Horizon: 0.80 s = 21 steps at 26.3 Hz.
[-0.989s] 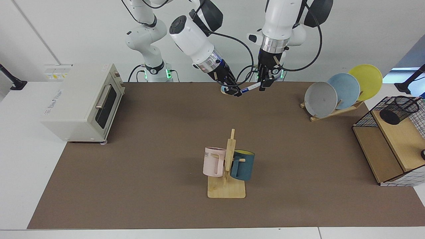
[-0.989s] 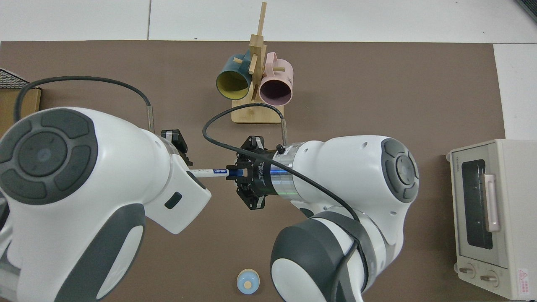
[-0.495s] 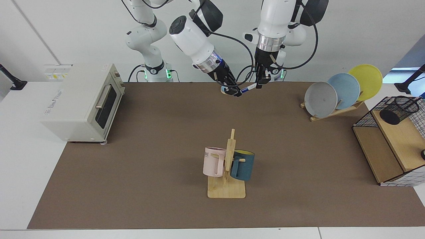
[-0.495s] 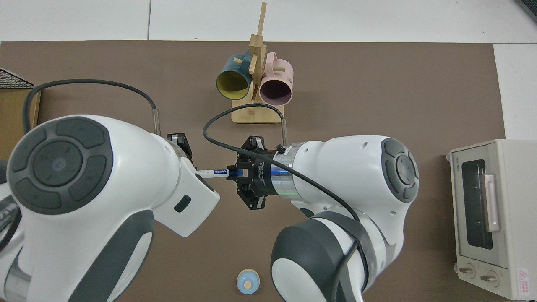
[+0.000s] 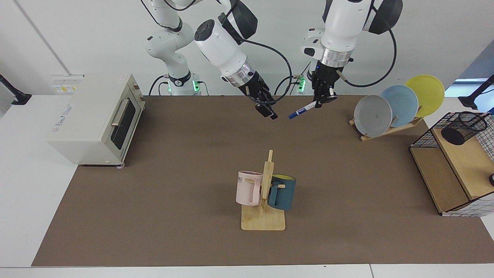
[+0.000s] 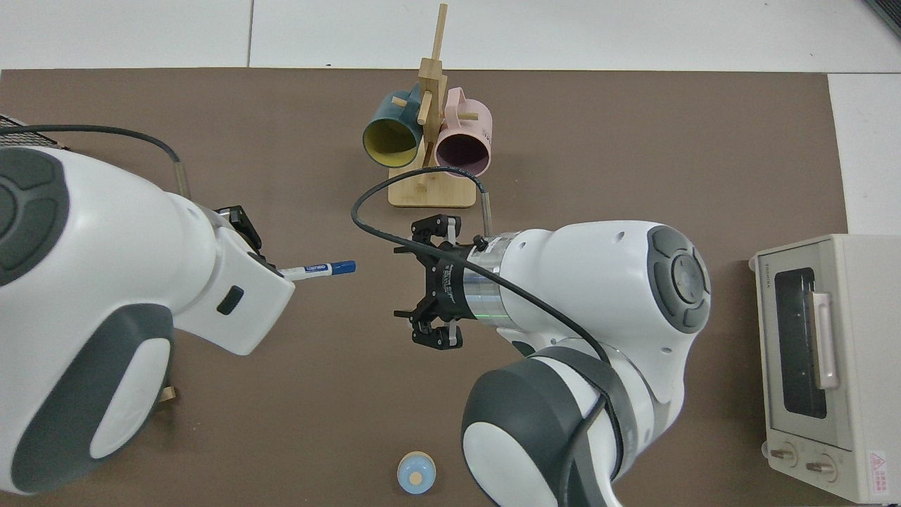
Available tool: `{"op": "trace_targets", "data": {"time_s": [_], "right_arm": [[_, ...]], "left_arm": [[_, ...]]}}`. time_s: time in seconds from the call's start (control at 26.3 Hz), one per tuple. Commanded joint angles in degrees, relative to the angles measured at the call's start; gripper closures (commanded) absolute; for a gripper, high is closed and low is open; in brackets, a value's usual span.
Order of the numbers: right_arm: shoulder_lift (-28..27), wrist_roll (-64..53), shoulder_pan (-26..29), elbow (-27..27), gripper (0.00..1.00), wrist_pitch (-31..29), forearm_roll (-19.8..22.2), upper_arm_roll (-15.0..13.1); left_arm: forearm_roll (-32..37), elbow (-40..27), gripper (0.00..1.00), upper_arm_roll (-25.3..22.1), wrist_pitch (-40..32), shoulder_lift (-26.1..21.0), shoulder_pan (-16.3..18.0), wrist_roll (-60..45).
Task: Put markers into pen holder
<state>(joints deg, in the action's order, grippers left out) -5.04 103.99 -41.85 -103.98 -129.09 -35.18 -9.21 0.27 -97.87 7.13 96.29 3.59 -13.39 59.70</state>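
The marker [image 5: 304, 111], white with a dark blue cap, hangs tilted above the mat at the back. My left gripper [image 5: 322, 101] is shut on its upper end. In the top view the marker [image 6: 318, 268] sticks out level from under the left arm's wrist, blue cap free. My right gripper [image 5: 266, 108] is open and holds nothing, a short gap away from the cap. From above, the right gripper [image 6: 431, 284] shows its fingers spread wide. The pen holder [image 5: 464, 127], a black mesh cup, stands on the wooden top shelf at the far right of the facing view.
A toaster oven [image 5: 96, 116] sits at one end of the brown mat. A wooden mug tree [image 5: 264, 193] with a pink and a blue mug stands mid-table. Three plates lean in a rack [image 5: 397, 106]. A black wire-grid rack [image 5: 449, 173] bears the holder. A small blue round object [image 6: 415, 473] lies near the arm bases.
Both grippers held the marker before. The right gripper has opened and let go. The left arm has carried the marker away toward the plate side, and a gap has opened between the grippers.
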Motion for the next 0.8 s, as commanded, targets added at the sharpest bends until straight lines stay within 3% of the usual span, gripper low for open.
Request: {"op": "trace_targets", "data": {"time_s": [0.0,0.19,0.34,0.46,0.68,0.76], "right_arm": [[1.78,-3.08,1.94,-1.40,0.00,2.78,7.56,0.16],[3.63,-13.17,5.98,-1.48,0.00,11.48,16.62,0.07],[4.86,-24.33,10.81,-1.48,0.00,15.97,17.16,-0.02],[5.48,-31.63,14.33,-1.40,0.00,17.47,18.03,-0.11],[6.27,-47.19,19.96,-1.40,0.00,18.00,24.62,-0.02],[6.36,-52.02,21.36,-1.40,0.00,19.14,25.68,-0.11]], "left_arm": [[3.77,-2.06,1.00,-5.54,-0.75,1.24,-0.41,-0.46],[9.04,-1.98,1.00,-11.78,-0.49,0.71,-0.41,2.43],[12.38,-1.89,1.00,-16.88,-0.40,0.36,-0.41,3.40],[20.00,-1.01,1.00,-19.08,-0.31,-0.43,-0.32,10.22],[27.50,3.82,1.00,-26.98,1.18,-3.50,0.12,23.25],[33.27,4.35,1.00,-27.52,1.36,-4.38,0.12,24.15]]}}
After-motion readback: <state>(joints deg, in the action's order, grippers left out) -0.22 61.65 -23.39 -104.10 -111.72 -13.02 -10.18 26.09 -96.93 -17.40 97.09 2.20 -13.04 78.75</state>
